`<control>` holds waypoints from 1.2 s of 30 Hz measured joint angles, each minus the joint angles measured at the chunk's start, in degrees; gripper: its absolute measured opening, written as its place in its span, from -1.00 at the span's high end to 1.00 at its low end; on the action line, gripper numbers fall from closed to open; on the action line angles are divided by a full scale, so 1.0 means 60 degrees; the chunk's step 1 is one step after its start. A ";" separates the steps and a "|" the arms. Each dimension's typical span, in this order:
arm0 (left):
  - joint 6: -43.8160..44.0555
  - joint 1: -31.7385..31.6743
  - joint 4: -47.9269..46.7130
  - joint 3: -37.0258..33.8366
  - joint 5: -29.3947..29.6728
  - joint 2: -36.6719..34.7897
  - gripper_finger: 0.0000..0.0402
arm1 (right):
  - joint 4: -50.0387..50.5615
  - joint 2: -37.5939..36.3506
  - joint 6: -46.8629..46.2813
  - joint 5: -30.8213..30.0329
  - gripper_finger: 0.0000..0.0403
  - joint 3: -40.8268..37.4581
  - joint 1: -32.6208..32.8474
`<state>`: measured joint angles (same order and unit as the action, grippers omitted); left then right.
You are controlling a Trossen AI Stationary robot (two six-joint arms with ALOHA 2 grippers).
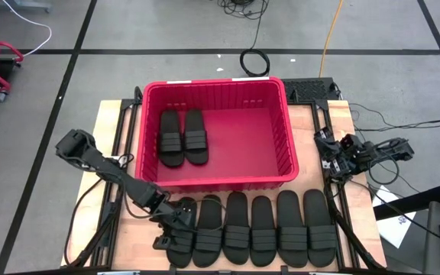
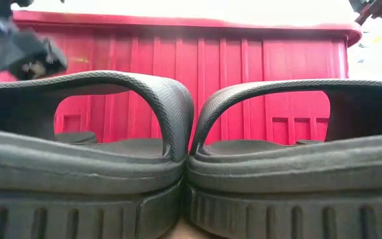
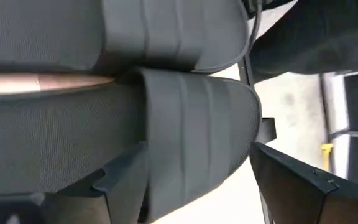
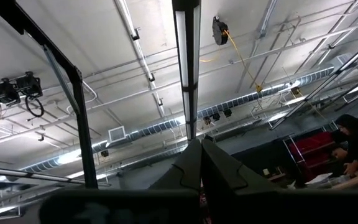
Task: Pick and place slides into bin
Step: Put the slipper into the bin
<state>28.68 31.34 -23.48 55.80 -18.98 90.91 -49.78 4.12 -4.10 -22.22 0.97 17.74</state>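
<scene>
At the near-left corner of the table, left gripper [image 1: 173, 223] has its jaws spread wide, straddling the leftmost slide [image 1: 180, 243] of the front row; in the left wrist view the fingers [image 3: 297, 186] sit either side of its ribbed strap [image 3: 191, 137], not yet closed on it. Six slides [image 1: 250, 229] lie side by side along the near edge, touching each other, just in front of the bin [image 1: 281, 126]. Two more slides [image 1: 182, 137] already lie inside the bin, at its left side. Right gripper [image 1: 334, 162] waits beside the bin's right wall, pointed up at the ceiling, jaws closed, holding nothing.

Risks, as I judge them: slides are packed tight, so a finger could wedge into the neighbouring slide [image 1: 208, 229] and drag it along or shove the row. The rubbery strap may flex and slip if pinched off-centre. A low lift could clip the bin's near rim.
</scene>
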 joint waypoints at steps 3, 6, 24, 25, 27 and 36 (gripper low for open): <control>0.0475 -0.0167 0.0474 -0.0594 -0.0371 -0.0003 -0.39 | 0.0072 0.0000 -0.0277 -0.0004 1.00 0.0004 -0.0002; 0.0682 -0.0313 0.1011 -0.0964 -0.0526 0.0008 -0.39 | 0.0160 0.0004 -0.0455 -0.0004 1.00 0.0004 0.0000; 0.0598 -0.0303 0.2463 -0.1116 -0.1589 0.1002 -0.21 | 0.0375 0.0002 -0.0443 -0.0033 1.00 0.0004 -0.0002; 0.0642 -0.0255 0.2714 -0.1120 -0.1781 0.1086 -0.15 | 0.0386 0.0000 -0.0443 -0.0040 1.00 0.0004 0.0000; 0.0676 -0.0167 0.3312 -0.1120 -0.2187 0.1254 0.03 | 0.0416 0.0007 -0.0436 -0.0033 1.00 0.0004 0.0000; 0.1265 -0.0338 0.3739 -0.1051 -0.3535 0.0512 0.92 | 0.0577 0.0002 -0.0436 -0.0036 1.00 0.0004 -0.0003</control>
<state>36.27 29.31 -1.05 49.50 -40.19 93.98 -46.31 4.13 -6.72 -22.44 0.99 17.72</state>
